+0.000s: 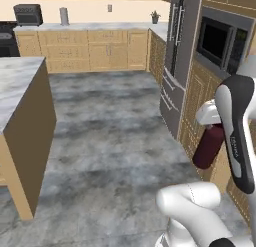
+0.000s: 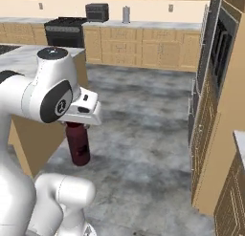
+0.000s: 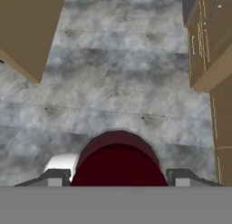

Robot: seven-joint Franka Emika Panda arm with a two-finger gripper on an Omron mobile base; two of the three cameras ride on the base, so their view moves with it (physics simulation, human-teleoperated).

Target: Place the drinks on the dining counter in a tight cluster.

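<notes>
- The gripper [image 3: 118,175] is closed on the stout dark maroon bottle [image 1: 208,146], its jaws standing fairly wide because the bottle's body fills the space between them.
- In the hand view the two fingertips [image 3: 55,177] flank the rounded maroon body on either side, each pressed against it.
- The hand points downward; the bottle hangs below it, clear of the grey floor [image 1: 115,136] with nothing under it.
- In the left base view the bottle tilts slightly, its lower end swung away from the hand and its top hidden in the white hand.
- In the right base view the bottle [image 2: 78,143] hangs nearly upright directly under the hand.
- The arm is folded, its upper link raised high and the hand held at about mid-height above the floor.
- The dining counter [image 1: 17,78], marble-topped with a tan wood side, stands well apart from the hand across open floor, its top above the level of the bottle's base.
- On the hand's other side, wood cabinets [image 1: 196,106] and a steel refrigerator [image 1: 176,51] stand near the bottle.
</notes>
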